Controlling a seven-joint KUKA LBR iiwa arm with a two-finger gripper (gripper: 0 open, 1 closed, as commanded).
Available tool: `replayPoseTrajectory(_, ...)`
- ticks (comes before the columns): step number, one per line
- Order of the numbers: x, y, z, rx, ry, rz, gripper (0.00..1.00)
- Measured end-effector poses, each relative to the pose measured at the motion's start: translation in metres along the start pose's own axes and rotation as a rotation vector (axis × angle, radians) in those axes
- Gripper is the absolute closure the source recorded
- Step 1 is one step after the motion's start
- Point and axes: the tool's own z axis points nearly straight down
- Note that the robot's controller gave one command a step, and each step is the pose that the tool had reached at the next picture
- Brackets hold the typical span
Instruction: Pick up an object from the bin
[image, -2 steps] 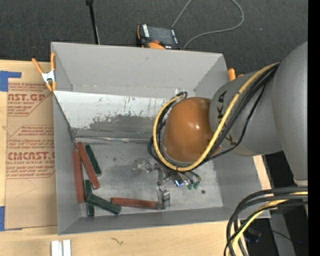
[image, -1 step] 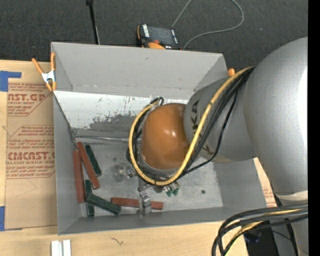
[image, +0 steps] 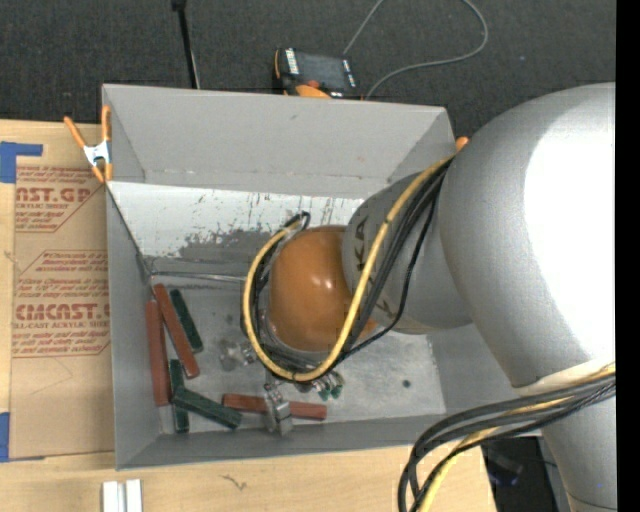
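My gripper (image: 277, 409) is low in the bin near the front wall, mostly hidden under the arm's orange dome. A metal part of it sits right on a red-brown stick (image: 305, 410) that lies flat along the bin's front. Whether the stick is gripped cannot be made out. A dark green stick (image: 206, 408) lies just left of it, angled from back left to front right.
Along the left wall lie a long red-brown stick (image: 157, 352), a shorter red-brown one (image: 176, 330), a dark green one (image: 186, 318) and another green one (image: 178, 396). Small metal bits (image: 236, 351) rest mid-floor. The arm covers the bin's right half.
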Motion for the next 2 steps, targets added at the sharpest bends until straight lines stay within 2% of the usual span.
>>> replayPoseTrajectory(1, 0.002, 0.000, -0.001, -0.001, 0.006, 0.000, 1.00)
replayPoseTrajectory(2, -0.016, -0.028, -0.139, 0.002, -0.003, -0.016, 1.00)
